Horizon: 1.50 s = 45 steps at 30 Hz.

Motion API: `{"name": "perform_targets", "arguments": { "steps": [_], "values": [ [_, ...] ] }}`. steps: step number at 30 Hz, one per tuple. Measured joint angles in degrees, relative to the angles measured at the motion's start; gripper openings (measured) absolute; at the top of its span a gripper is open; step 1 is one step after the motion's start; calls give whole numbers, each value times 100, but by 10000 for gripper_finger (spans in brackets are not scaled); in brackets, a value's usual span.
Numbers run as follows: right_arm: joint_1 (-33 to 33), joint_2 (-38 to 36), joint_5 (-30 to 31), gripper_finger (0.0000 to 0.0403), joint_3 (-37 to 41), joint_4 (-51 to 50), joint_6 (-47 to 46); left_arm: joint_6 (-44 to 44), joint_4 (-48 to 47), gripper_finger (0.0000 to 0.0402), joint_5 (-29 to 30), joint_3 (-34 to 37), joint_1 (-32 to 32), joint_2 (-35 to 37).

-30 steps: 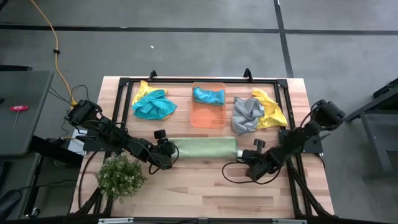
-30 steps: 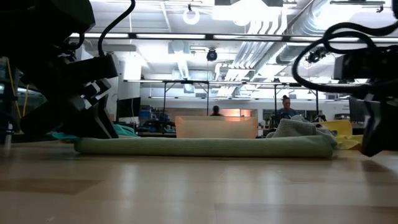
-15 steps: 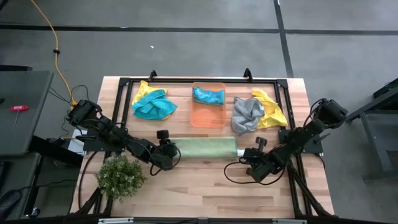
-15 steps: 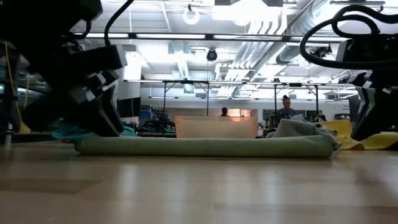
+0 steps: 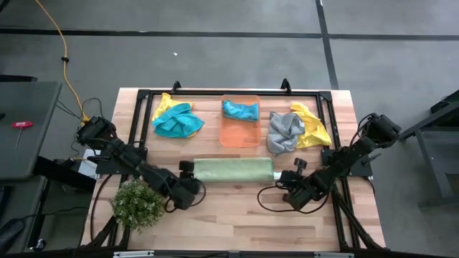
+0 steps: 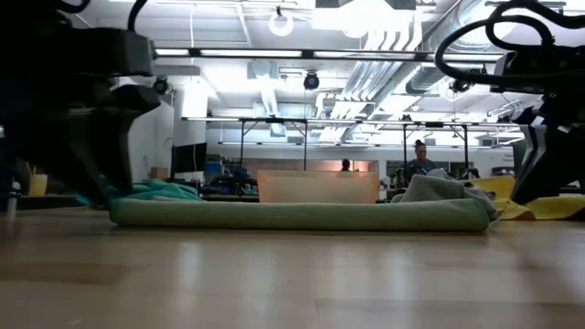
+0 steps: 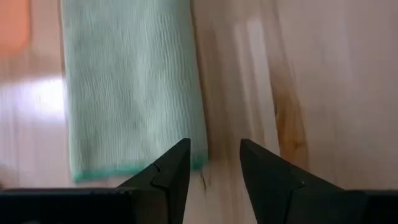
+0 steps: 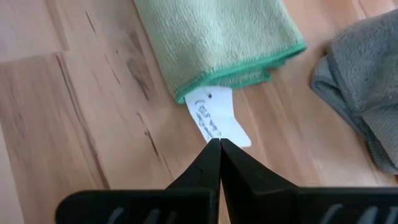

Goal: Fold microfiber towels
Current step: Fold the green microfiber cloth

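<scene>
The light green towel [image 5: 233,170] lies in front of me as a long flat strip across the middle of the table [image 5: 237,222], its white tag [image 8: 216,115] poking out at the end nearest my right arm. By the look of it, this one has been folded lengthwise and wants at least one more fold to make a compact square.

My left gripper [image 7: 213,168] hangs just off the strip's other end, fingers spread with nothing between them, the teal-stitched corner right ahead. My right gripper [image 8: 219,163] sits low over the wood just short of the tag — fingers pressed together, holding nothing.

Most of the work is left, I judge. A teal towel and a yellow one [image 5: 176,119] lie crumpled together at the far left, a grey one [image 5: 284,132] and another yellow [image 5: 313,125] at the far right — all unfolded. One more teal towel [image 5: 240,110] sits bunched in the orange bin [image 5: 239,136].
</scene>
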State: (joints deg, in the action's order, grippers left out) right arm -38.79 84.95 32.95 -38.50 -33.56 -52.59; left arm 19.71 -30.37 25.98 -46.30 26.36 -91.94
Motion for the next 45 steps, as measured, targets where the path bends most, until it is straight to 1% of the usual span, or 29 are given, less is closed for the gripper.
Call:
{"name": "perform_targets", "arguments": {
  "steps": [5, 11, 14, 17, 20, 23, 25, 27, 29, 31, 33, 36, 38, 41, 45],
  "values": [
    [12, 2, 196, 0, 0, 146, 77, 290, -276, 157, 196, 0, 8, 0],
    [31, 2, 604, 1, -2, 324, 460, 172, -283, 179, 369, 0, -242, 0],
    [177, 2, 639, 15, -2, 216, 465, 127, -409, 183, 380, -11, -318, 0],
    [495, 2, 496, 51, -2, 166, 348, 240, -947, 183, 381, -154, -355, 105],
    [839, 2, 409, 101, -2, 198, 337, 429, -1401, 184, 385, -341, -357, 314],
    [1170, -16, 393, 153, -3, 290, 223, 612, -1415, 184, 456, -400, -305, 684],
    [1403, -92, 148, 185, -4, 317, 48, 778, -1444, 184, 639, -394, -244, 963],
    [1582, -277, -166, 215, -4, 342, -158, 932, -1297, 184, 996, -320, -154, 1239],
    [1680, -546, -337, 239, -4, 395, -370, 1015, -1036, 184, 1428, -129, -44, 1554],
    [1720, -851, -354, 256, -4, 376, -691, 1046, -560, 184, 1764, 112, 27, 1836],
    [1771, -1129, -354, 264, -4, 185, -1055, 1002, -99, 184, 1954, 404, 72, 2093],
    [1838, -1337, -384, 266, -4, 15, -1626, 795, 823, 184, 1964, 841, 61, 2368],
    [1877, -1334, -676, 267, -4, 99, -1826, 588, 1478, 184, 1807, 1063, 20, 2404],
    [1931, -1112, -1146, 267, -11, 432, -1982, 485, 1838, 184, 1496, 1229, -50, 2436],
    [1978, -709, -1439, 267, -9, 492, -2315, 475, 1897, 184, 1345, 1263, -57, 2433]
  ]
}}
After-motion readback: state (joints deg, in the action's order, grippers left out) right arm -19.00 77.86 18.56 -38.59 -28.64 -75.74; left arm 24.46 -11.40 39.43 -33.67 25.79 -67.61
